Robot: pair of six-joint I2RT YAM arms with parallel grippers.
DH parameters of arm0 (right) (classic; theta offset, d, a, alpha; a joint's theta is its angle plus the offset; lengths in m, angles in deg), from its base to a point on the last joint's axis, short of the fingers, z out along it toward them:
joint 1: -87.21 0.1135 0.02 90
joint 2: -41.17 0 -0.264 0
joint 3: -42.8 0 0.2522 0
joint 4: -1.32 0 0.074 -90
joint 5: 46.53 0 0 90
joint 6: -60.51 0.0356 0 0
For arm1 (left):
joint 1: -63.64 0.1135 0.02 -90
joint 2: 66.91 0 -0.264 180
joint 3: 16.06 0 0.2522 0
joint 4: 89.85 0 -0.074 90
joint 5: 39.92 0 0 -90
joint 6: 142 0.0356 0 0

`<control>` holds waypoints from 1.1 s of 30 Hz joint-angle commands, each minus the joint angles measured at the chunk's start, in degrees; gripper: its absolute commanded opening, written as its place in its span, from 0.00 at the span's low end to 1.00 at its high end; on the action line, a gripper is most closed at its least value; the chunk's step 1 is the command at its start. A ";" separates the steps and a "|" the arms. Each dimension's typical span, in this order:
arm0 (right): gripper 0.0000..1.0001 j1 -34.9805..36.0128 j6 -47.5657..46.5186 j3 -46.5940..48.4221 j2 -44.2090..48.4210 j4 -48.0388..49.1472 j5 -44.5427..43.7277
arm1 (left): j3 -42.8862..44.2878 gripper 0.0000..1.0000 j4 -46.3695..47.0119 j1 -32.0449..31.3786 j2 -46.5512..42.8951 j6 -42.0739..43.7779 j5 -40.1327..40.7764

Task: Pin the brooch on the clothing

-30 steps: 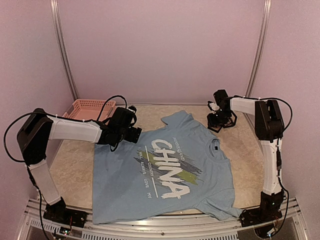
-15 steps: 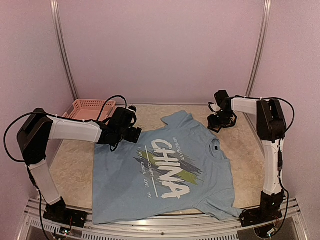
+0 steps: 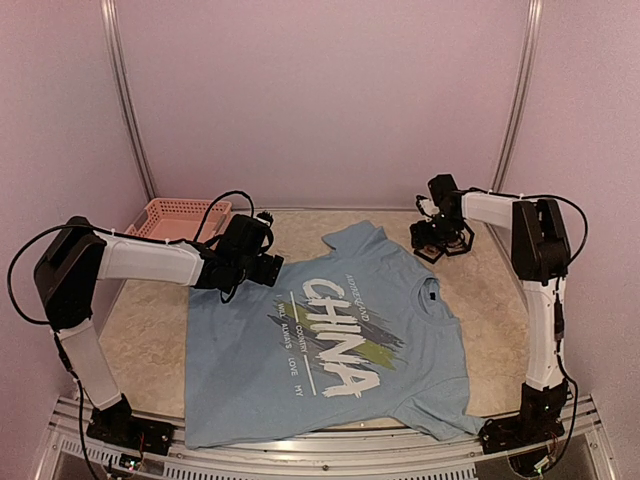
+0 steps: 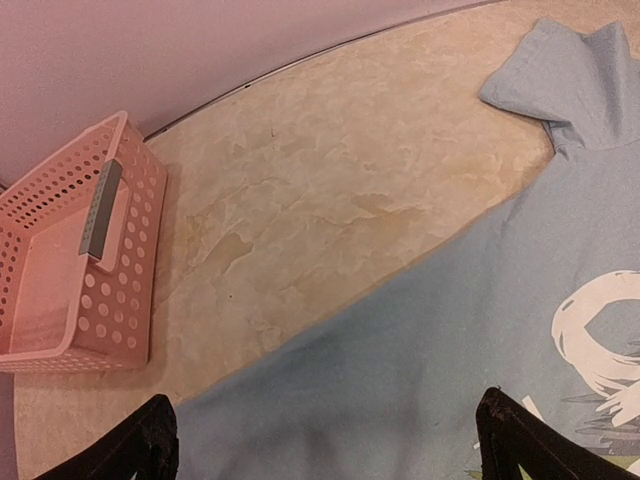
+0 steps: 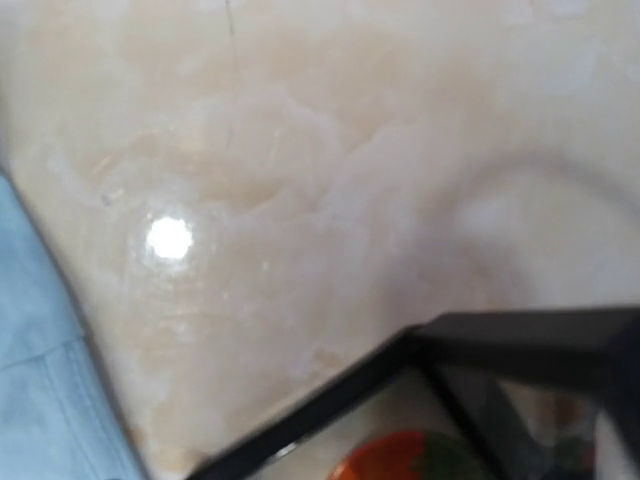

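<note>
Where bare beside the T-shirt [image 3: 240, 380], glossy beige tabletop [image 3: 150, 330] between lilac walls [image 3: 320, 100].

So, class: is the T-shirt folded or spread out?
Spread out: the T-shirt lies flat on the table, print up, both sleeves showing.

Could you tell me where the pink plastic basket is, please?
In the top view, the pink perforated plastic basket sits in the far-left corner of the marbled beige table, left of the light blue T-shirt.
</note>
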 commanded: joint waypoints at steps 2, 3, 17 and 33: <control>0.82 -0.37 1.62 -1.08 -1.46 -0.09 1.06 | -0.27 0.99 -0.40 -0.28 0.41 0.54 0.33; 0.82 -0.37 1.82 -1.64 -1.36 -0.11 1.17 | -0.24 0.99 -0.40 -0.30 0.46 0.47 0.33; 0.69 -1.10 2.17 -3.94 -2.35 1.20 4.77 | -0.14 0.99 -0.40 -0.29 0.52 0.62 0.04; 0.69 -1.51 0.76 1.64 -5.11 2.39 4.32 | -0.53 0.99 -0.40 -0.29 0.52 0.58 0.37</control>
